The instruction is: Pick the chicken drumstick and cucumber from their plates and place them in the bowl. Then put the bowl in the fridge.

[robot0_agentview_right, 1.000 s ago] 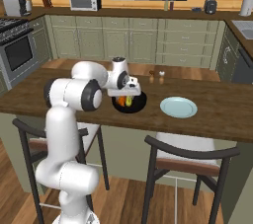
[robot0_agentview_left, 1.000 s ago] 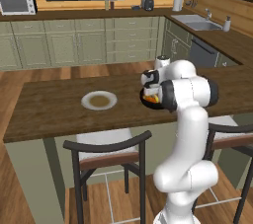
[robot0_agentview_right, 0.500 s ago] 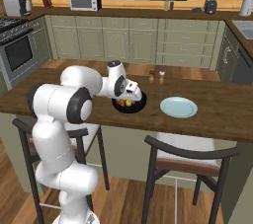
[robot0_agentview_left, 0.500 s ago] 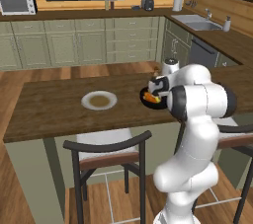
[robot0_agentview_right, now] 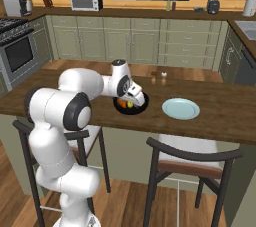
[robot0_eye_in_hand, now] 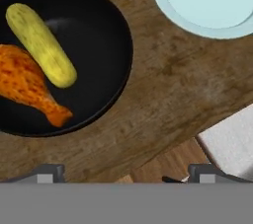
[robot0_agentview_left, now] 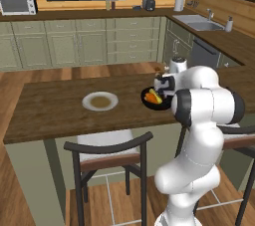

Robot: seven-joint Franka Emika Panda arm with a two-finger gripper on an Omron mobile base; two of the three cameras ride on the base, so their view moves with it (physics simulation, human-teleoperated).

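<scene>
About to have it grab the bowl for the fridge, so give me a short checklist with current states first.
1. Drumstick in bowl: ok.
2. Cucumber in bowl, beside the drumstick: ok.
3. Claw open and empty: ok.
4. Claw lined up on the bowl's rim: not ok, it sits off to one side over the counter.
5. Blue plate apart from the bowl: ok.
6. Fridge door open: cannot tell.

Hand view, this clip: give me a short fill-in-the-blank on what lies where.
1. The cucumber and chicken drumstick lie inside the black ____.
2. The pale blue plate beside the bowl holds ____.
3. The gripper has its jaws ____, holding nothing.
Missing words: bowl; nothing; open
</scene>
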